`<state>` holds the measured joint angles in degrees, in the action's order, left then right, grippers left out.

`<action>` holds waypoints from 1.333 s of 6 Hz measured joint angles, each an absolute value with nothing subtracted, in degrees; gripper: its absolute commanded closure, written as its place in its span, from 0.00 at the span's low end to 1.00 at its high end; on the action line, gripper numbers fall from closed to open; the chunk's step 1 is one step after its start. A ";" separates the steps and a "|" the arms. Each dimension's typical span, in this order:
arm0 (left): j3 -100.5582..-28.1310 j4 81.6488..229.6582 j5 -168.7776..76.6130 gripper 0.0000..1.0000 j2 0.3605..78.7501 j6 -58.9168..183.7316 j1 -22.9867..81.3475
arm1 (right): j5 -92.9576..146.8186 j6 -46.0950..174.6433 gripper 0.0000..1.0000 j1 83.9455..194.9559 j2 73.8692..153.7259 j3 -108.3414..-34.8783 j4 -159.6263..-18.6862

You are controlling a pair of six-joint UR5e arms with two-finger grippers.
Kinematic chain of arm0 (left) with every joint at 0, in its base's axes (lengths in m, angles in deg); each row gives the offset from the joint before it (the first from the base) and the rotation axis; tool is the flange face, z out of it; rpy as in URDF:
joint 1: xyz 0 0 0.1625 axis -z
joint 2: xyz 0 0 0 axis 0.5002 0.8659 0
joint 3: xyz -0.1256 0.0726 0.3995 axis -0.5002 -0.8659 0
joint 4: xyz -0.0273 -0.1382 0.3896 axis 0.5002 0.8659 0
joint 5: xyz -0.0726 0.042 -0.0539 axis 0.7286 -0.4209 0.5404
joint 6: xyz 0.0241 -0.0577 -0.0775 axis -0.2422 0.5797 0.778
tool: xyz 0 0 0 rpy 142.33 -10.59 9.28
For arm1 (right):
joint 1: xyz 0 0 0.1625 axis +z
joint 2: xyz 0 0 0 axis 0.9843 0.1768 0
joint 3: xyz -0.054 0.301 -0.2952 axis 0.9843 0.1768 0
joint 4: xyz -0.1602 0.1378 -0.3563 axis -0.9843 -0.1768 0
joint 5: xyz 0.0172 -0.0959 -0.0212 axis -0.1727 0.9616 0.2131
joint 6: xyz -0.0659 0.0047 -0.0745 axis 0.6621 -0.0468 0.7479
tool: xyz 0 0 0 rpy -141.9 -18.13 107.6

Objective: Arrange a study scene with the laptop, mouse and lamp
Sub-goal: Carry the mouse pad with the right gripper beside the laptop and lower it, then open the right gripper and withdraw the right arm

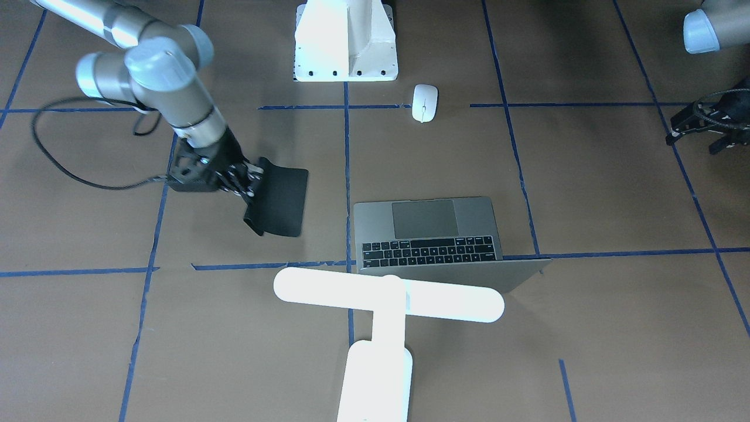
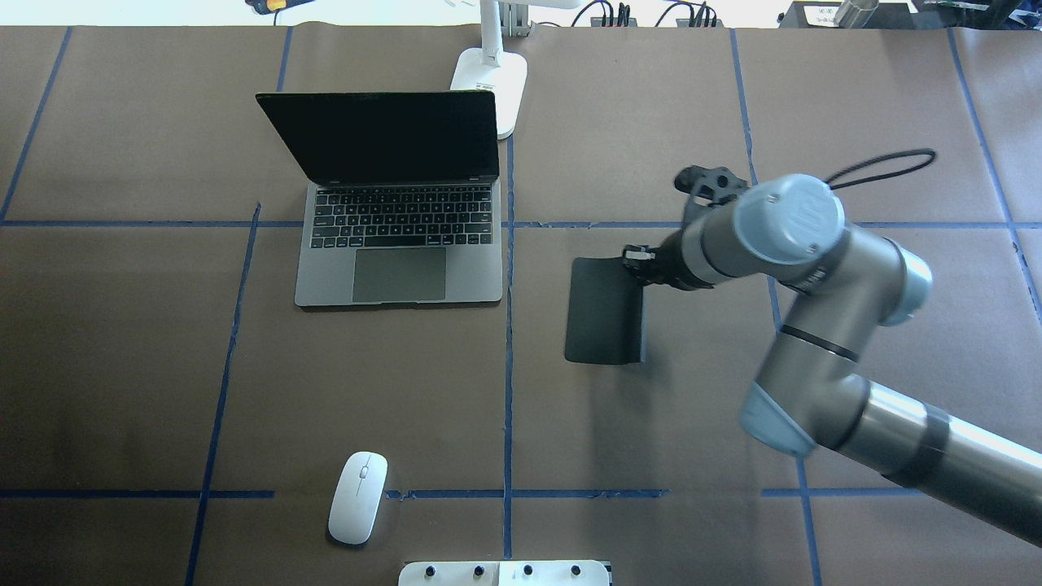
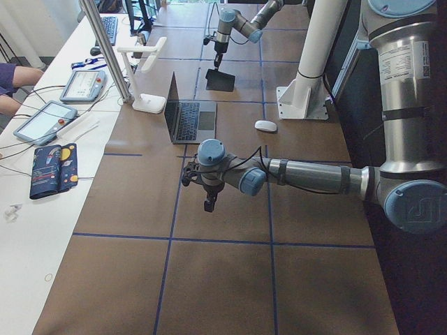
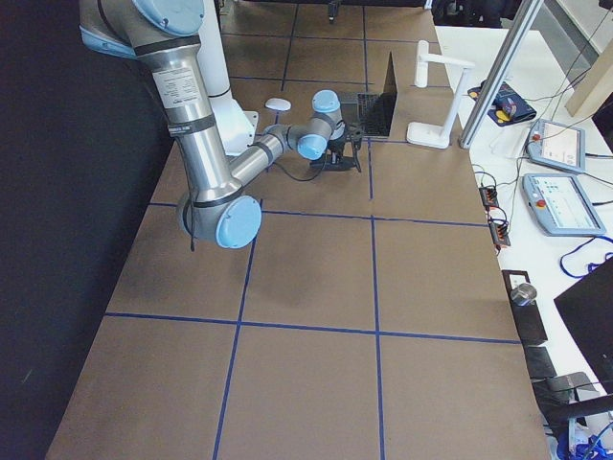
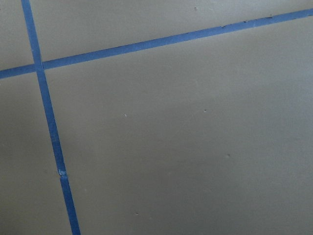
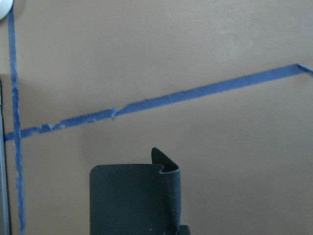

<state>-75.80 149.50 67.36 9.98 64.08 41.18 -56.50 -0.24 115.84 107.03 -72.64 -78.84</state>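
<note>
One laptop (image 2: 399,268), one mouse (image 2: 358,496), one lamp (image 1: 387,299), one mat (image 2: 602,309).

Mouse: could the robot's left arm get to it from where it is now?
Probably yes. The mouse lies alone on bare table on that arm's side, and nothing stands between it and the left hand; the laptop sits farther out.
</note>
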 measured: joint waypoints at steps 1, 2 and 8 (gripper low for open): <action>-75.87 149.47 67.41 0.00 10.02 64.19 41.18 | -56.49 -0.41 1.00 116.99 102.48 -67.07 -78.92; -75.89 149.44 68.19 0.00 10.06 64.26 41.18 | -56.48 -0.35 1.00 117.99 98.66 -62.03 -78.76; -79.20 149.40 69.31 0.00 10.84 64.63 41.02 | -62.17 10.59 0.00 123.24 94.77 -56.37 -81.38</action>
<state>-79.20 149.40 69.31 10.84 64.63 41.02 -62.17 10.59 123.24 94.77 -56.37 -81.38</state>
